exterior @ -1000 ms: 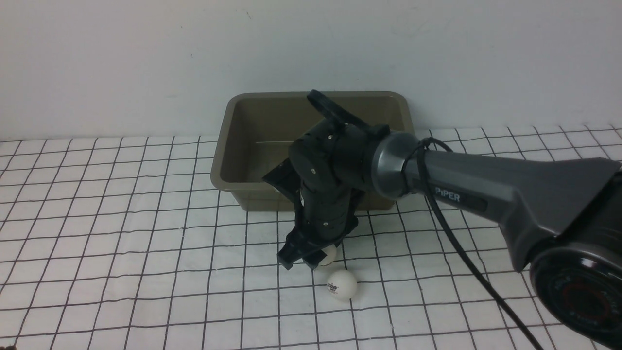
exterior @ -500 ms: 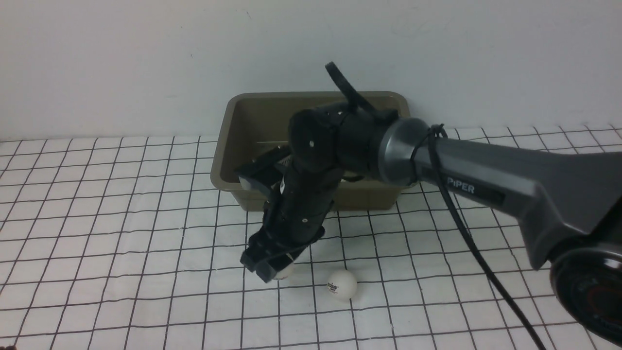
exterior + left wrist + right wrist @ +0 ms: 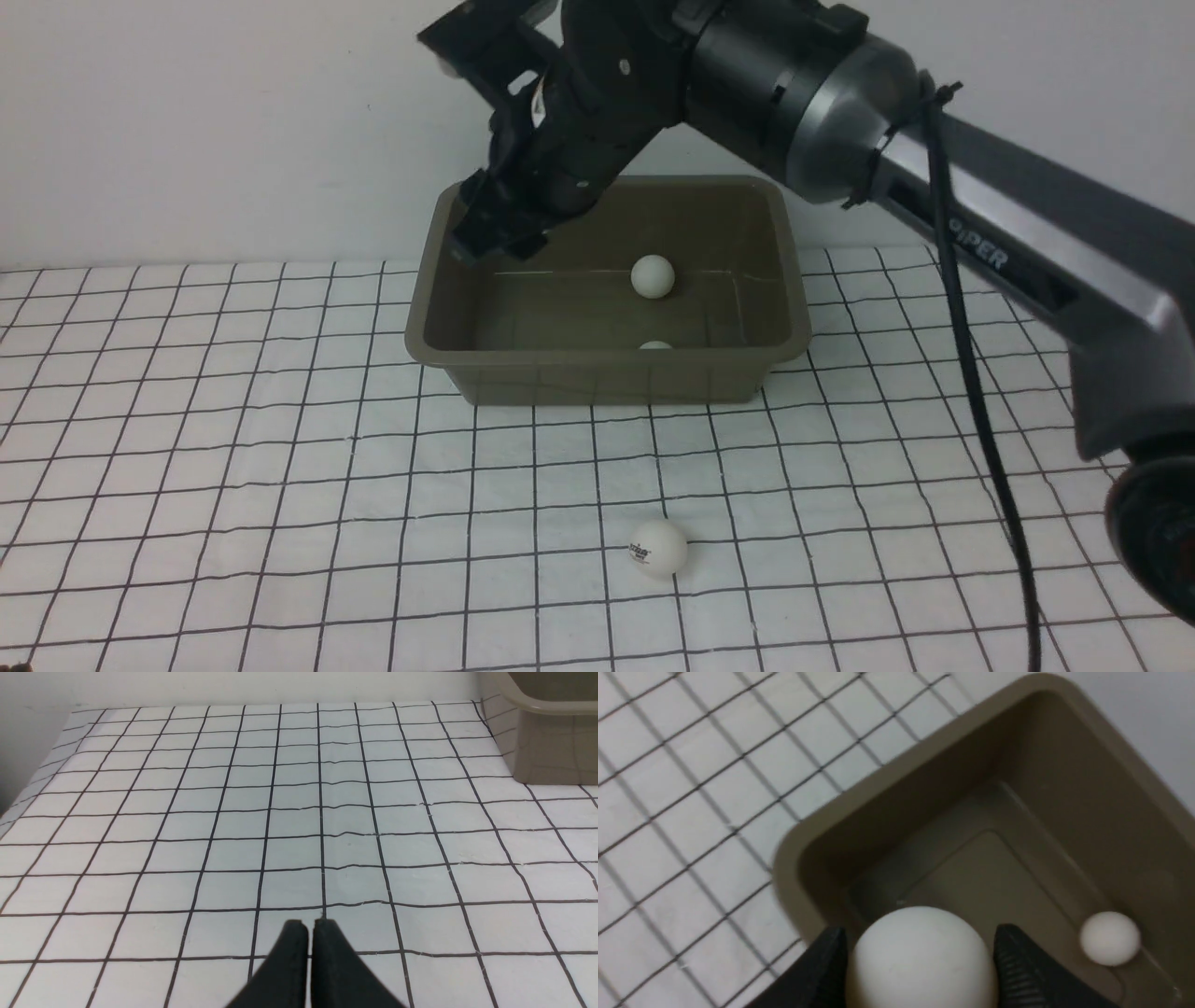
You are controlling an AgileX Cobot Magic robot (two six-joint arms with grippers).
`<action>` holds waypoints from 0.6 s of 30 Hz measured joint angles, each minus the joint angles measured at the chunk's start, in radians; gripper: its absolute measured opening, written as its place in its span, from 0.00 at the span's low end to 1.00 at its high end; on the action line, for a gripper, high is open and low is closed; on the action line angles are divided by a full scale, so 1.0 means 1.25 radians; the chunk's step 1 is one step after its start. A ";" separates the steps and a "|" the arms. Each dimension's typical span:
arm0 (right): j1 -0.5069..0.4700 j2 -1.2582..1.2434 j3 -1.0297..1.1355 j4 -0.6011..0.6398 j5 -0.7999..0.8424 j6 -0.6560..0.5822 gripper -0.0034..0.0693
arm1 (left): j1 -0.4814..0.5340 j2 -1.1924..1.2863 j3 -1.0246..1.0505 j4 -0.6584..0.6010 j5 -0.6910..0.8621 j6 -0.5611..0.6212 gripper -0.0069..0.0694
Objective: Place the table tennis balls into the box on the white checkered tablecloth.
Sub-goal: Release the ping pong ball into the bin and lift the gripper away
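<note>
A white wall [image 3: 187, 121] backs the white checkered tablecloth [image 3: 233, 420]. The right gripper [image 3: 493, 233] hangs above the left end of the box [image 3: 560, 381], jaws clamped on a table tennis ball [image 3: 920, 956] (the ball fills the gap between the fingers). Below the gripper and to its right, a far ball [image 3: 652, 276] rests by the box's back wall and a near ball [image 3: 655, 346] sits half hidden behind the front rim. A fourth ball [image 3: 657, 548] lies on the cloth, well apart from the gripper, on the robot's side of the box. Open box floor shows under the held ball, bounded by the left wall and rim. The box stands upright, opening upward, with its long axis left to right along the wall. The left gripper [image 3: 310, 926] hovers over open cloth, fingers pressed together on nothing.
</note>
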 joint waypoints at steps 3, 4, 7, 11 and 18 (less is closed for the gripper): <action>-0.042 0.005 -0.003 -0.042 -0.013 0.038 0.54 | 0.000 0.000 0.000 0.000 0.000 0.000 0.09; -0.049 0.007 -0.003 -0.042 -0.014 0.043 0.54 | 0.000 0.000 0.000 0.000 0.000 0.000 0.09; -0.137 0.043 -0.004 0.022 -0.036 0.062 0.54 | 0.000 0.000 0.000 0.000 0.000 0.000 0.09; -0.203 0.081 -0.003 0.150 -0.052 0.060 0.54 | 0.000 0.000 0.000 0.000 0.000 0.000 0.09; -0.252 0.124 -0.003 0.288 -0.056 0.050 0.57 | 0.000 0.000 0.000 0.000 0.000 0.000 0.09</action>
